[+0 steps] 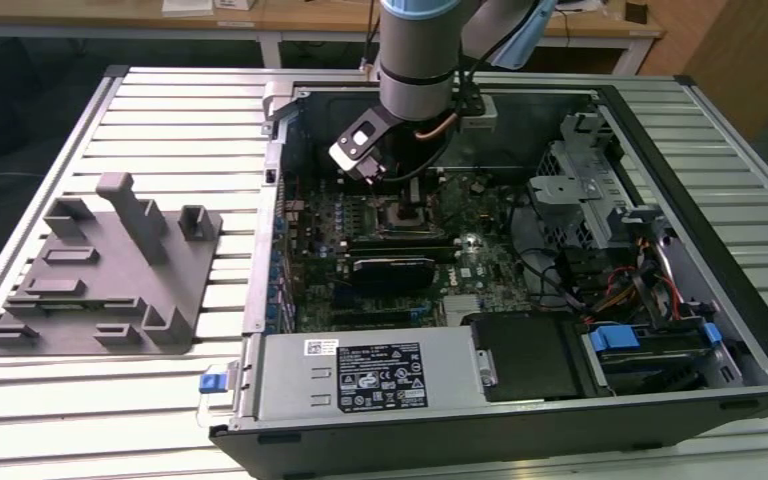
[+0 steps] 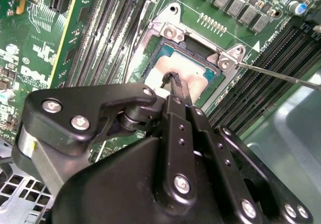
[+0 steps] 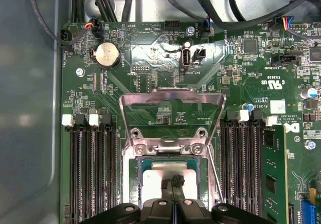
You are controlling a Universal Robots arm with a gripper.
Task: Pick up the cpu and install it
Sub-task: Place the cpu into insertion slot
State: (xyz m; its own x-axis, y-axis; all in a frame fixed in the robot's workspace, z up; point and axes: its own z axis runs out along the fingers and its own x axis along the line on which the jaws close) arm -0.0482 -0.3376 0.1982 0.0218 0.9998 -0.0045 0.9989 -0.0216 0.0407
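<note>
The cpu point(image 2: 193, 73) lies flat inside the motherboard socket point(image 2: 168, 33), silver top up, with a thin green rim around it. In the first wrist view the cpu point(image 3: 153, 181) sits just below the raised metal load plate point(image 3: 170, 108). My gripper point(image 2: 173, 79) hangs right over the chip's middle, and its two thin black fingers are pressed together, shut, with nothing between them. The fingertips point(image 3: 176, 180) are at or just above the chip's top; contact cannot be told. In the exterior view the arm point(image 1: 418, 70) reaches down into the open computer case over the socket point(image 1: 398, 213).
The socket's thin lever point(image 2: 281, 76) sticks out to one side. Memory slots point(image 3: 93, 174) flank the socket, and one memory stick point(image 3: 273, 174) is seated. Case walls point(image 1: 275, 180), drive cage point(image 1: 584, 190) and power supply point(image 1: 371, 375) ring the board. A grey fixture point(image 1: 104, 270) stands on the slatted table.
</note>
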